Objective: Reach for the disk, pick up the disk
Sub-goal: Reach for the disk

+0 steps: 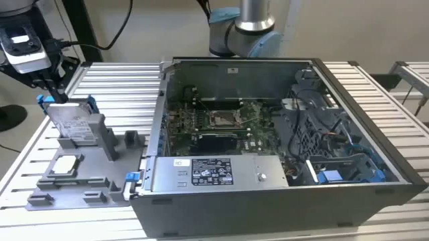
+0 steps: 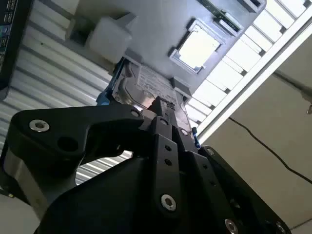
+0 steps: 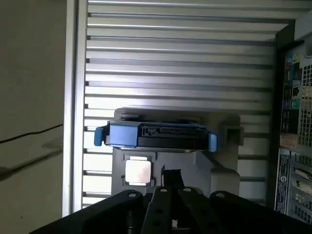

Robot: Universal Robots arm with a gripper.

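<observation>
On the counter point(image 1: 114, 80) beside an open computer case point(image 1: 268, 201), the end effector point(image 1: 59, 94) hangs over the disk point(image 1: 72, 123), which is propped in a grey holder point(image 1: 94, 173); its grip cannot be told.

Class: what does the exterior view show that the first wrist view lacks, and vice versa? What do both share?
Exterior view: the green motherboard inside the open grey metal computer case. First wrist view: that case's rear port panel. Shared: the silver-grey hard disk with blue plastic rails, propped in a grey plastic holder, and a small square silver chip.
</observation>
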